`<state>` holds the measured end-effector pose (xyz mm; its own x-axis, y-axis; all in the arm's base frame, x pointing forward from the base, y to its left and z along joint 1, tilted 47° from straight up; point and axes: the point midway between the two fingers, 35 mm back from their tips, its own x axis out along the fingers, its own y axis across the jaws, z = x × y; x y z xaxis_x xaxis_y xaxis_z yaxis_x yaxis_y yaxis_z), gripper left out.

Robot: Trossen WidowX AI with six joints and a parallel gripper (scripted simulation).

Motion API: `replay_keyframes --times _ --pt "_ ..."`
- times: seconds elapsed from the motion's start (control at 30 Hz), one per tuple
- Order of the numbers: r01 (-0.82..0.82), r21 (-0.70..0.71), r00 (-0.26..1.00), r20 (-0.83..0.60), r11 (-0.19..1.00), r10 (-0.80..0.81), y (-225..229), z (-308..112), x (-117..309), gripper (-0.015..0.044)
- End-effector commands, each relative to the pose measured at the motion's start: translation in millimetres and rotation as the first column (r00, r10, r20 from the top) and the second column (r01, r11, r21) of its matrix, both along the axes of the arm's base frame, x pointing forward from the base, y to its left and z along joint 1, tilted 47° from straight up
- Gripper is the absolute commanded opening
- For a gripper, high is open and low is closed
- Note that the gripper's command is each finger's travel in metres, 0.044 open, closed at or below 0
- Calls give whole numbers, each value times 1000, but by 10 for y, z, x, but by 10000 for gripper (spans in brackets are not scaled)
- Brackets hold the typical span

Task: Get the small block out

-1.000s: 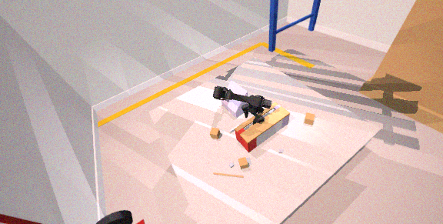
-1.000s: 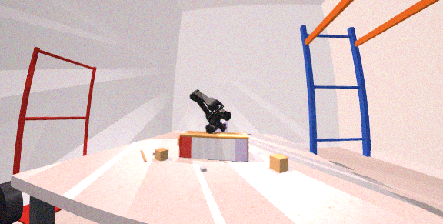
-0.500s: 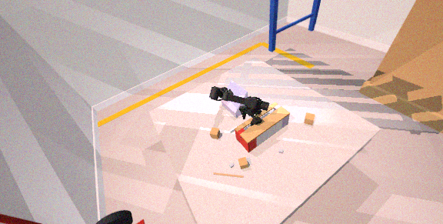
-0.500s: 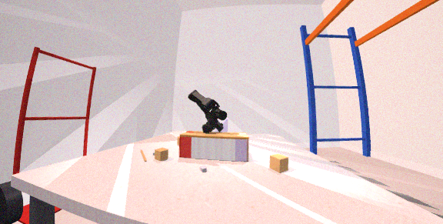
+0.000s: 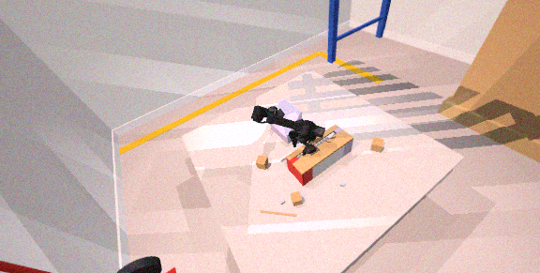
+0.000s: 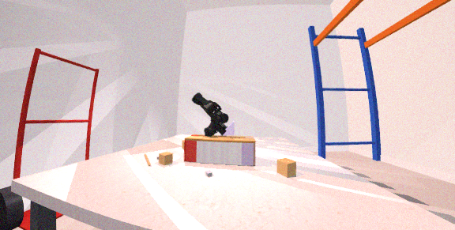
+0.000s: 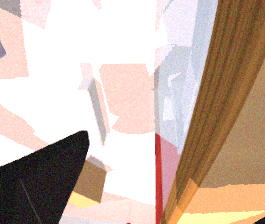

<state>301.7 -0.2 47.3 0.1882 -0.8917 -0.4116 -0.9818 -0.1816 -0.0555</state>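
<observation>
The box has a wooden top, a red end and a lavender end; in the exterior view it stands mid-table. My gripper is open and empty, just above the box's top, over its long edge. From the exterior view it is over the box's far edge. A tan block shows partly behind my left finger. I cannot make out the shelf or a block inside the box.
Three loose tan cubes lie on the table. A thin wooden stick and small grey bits lie in front of the box. A lavender block stands behind my arm.
</observation>
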Motion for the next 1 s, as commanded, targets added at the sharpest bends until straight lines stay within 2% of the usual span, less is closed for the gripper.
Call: replay_keyframes --times 0.0,0.6,0.97 --pt "1 -2 1000 3 1000 -1 -50 54 6 400" --pt "1 -3 1000 3 1000 -1 -204 216 27 400" --pt "2 1 1000 0 1000 -2 276 639 -88 400"
